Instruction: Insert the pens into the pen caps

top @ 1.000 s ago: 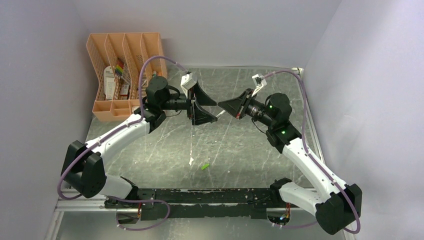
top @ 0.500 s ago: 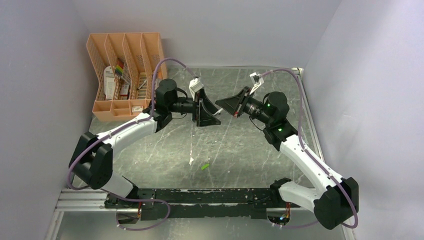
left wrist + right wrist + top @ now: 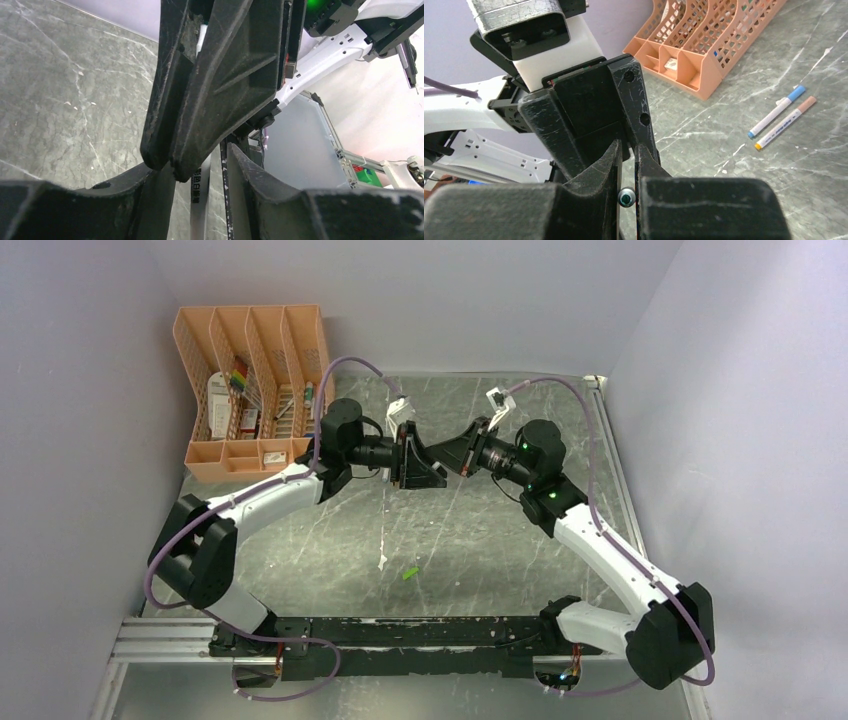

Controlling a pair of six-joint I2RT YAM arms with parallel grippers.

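Observation:
My right gripper (image 3: 628, 147) is shut on a white pen (image 3: 625, 198), whose round greenish end shows between its fingers. Both grippers meet in mid-air over the table's far middle, the left gripper (image 3: 432, 468) facing the right gripper (image 3: 447, 454). In the left wrist view the pen's barrel (image 3: 202, 192) runs between my left gripper's (image 3: 199, 165) jaws. They stand partly open with a slit on each side. A green pen cap (image 3: 410, 573) lies alone on the table nearer the bases. Two more pens lie side by side on the table, one with a blue cap (image 3: 776, 111) and one with a peach cap (image 3: 785, 123).
A peach mesh organiser (image 3: 250, 390) with stationery stands at the far left corner, also seen in the right wrist view (image 3: 704, 40). White scratch streaks mark the grey table (image 3: 480, 540). Walls close in on the left, back and right.
The left arm has swung right to meet the right gripper, and its jaws have narrowed from wide open to a small gap around the pen. The right gripper edged left, still shut.

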